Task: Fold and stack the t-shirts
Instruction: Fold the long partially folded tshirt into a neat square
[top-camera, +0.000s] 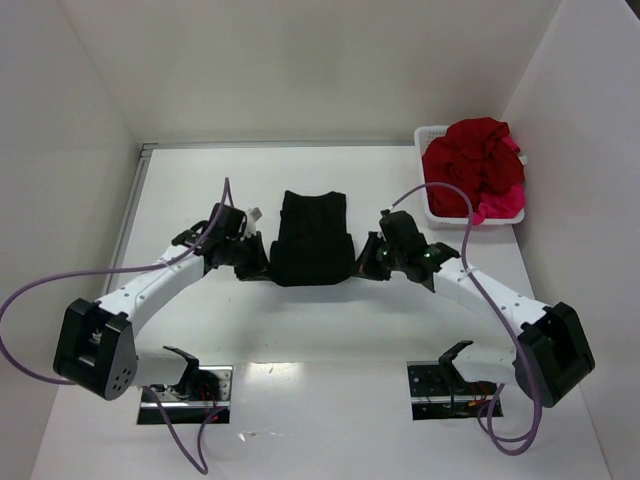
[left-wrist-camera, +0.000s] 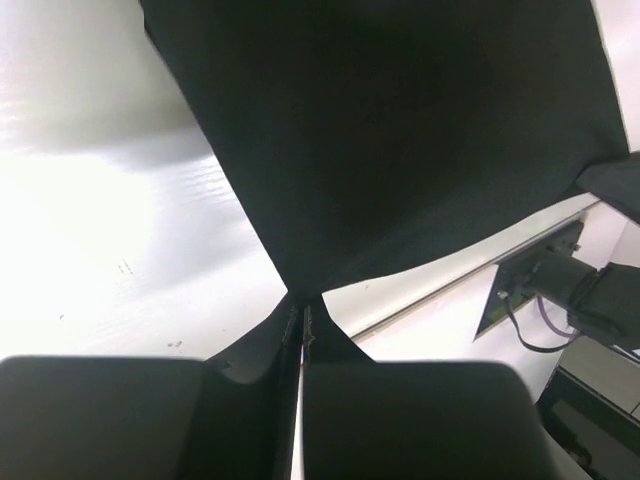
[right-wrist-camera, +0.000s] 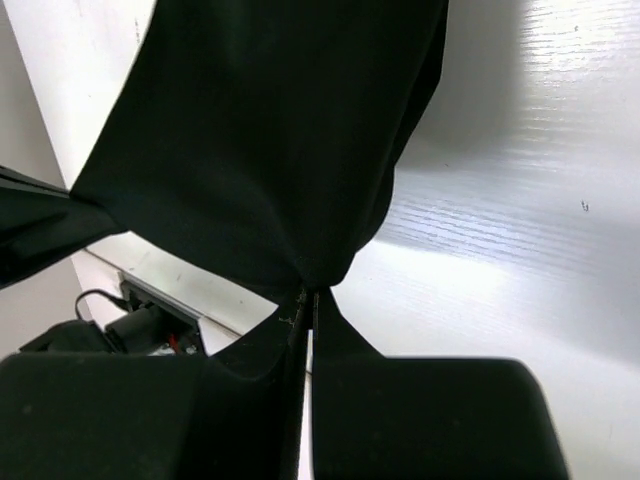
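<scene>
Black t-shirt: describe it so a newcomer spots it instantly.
At the middle of the white table lies the black t-shirt, near corners pinched by the left hand and right hand. It's the only black cloth; the red and pink shirts fill the white basket.

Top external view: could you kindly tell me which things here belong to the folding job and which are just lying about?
Job: black t-shirt, left gripper, right gripper, red t-shirts, pink t-shirt.
Lying about: white basket, purple cables.
</scene>
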